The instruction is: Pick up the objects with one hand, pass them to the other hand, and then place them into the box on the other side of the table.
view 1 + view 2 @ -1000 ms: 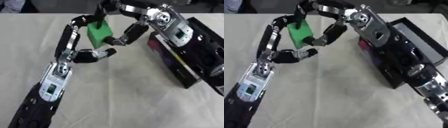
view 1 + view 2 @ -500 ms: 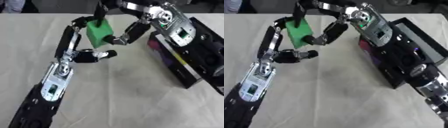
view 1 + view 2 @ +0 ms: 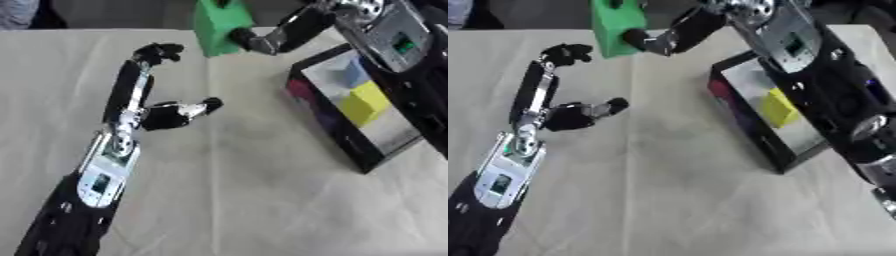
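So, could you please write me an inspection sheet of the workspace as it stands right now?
Surface: table under a pale cloth, bare in front.
Job's things: green block held above the far side of the table; black box at the right, open, with a yellow block and a pale blue one inside.
Clutter: nothing seen.
Robot hands: right robot hand curled round the green block; left robot hand open, holding nothing, fingers pointing away from the robot, thumb out to the right.
Cables: nothing seen.
Surroundings: dark background beyond the far edge; too unclear to tell more.
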Action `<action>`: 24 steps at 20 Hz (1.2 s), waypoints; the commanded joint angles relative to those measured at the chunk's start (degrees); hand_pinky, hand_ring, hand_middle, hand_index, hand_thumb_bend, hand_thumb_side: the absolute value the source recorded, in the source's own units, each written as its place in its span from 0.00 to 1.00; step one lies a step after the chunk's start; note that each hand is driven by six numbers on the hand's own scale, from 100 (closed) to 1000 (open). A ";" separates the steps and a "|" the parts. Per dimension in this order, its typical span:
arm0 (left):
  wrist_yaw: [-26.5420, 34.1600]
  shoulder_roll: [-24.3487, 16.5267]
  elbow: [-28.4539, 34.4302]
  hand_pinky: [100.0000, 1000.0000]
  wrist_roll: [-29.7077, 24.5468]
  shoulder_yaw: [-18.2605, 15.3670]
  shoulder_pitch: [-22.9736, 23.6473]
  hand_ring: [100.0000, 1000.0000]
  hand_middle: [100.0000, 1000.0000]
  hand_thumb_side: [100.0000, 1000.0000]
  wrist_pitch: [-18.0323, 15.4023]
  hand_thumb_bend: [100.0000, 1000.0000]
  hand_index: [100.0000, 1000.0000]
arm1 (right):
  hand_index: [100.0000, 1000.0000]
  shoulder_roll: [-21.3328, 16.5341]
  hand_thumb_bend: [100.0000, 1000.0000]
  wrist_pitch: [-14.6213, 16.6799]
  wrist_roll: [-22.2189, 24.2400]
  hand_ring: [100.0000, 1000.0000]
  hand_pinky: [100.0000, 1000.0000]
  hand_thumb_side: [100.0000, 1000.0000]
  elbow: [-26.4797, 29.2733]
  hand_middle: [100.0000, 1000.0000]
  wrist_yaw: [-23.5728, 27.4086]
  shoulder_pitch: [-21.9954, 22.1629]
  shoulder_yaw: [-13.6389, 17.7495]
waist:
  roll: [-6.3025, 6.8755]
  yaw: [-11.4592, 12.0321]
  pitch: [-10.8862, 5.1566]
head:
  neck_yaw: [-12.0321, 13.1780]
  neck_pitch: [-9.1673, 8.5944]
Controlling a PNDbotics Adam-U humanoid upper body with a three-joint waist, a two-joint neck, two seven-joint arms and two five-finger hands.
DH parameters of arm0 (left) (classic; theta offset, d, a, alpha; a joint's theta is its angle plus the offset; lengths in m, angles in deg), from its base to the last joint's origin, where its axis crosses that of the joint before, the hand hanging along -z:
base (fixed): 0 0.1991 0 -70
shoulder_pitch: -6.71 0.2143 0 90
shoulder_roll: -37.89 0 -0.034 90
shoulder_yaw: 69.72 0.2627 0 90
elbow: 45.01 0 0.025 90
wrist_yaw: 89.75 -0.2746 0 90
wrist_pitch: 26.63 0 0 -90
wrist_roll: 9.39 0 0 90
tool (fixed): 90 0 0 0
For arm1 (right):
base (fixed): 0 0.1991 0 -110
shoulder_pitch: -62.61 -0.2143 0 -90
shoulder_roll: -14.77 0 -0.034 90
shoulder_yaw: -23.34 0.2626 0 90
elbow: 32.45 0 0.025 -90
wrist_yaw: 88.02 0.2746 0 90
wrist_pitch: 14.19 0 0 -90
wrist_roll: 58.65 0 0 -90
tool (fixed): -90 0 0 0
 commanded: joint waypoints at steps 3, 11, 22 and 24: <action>0.66 -1.94 0.10 0.79 0.63 -0.71 -0.64 0.76 0.61 0.45 1.03 0.77 0.79 | 0.59 -8.76 0.00 0.08 -1.33 0.58 0.83 0.00 3.62 0.30 3.64 3.23 4.60 | 0.85 -0.37 -1.62 | -0.97 -0.12; 0.71 -3.01 1.65 0.79 0.49 -0.86 -0.38 0.75 0.60 0.41 1.36 0.76 0.82 | 0.60 -17.26 0.00 1.27 -1.19 0.57 0.84 0.00 5.16 0.31 6.86 13.53 10.39 | 1.26 -0.61 -1.23 | -6.39 -0.12; 2.39 -3.22 2.91 0.79 1.86 -1.07 -0.34 0.75 0.59 0.42 2.27 0.77 0.83 | 0.61 -21.18 0.00 5.43 -6.26 0.57 0.83 0.00 1.96 0.32 -0.09 25.80 15.12 | 1.97 -0.61 -0.81 | -9.22 -0.12; 2.51 -3.24 3.03 0.79 1.80 -1.13 -0.26 0.75 0.60 0.43 2.37 0.76 0.84 | 0.61 -21.09 0.00 5.59 -7.27 0.57 0.83 0.00 0.32 0.33 -1.61 27.05 15.34 | 1.98 -0.56 -0.84 | -9.47 -0.12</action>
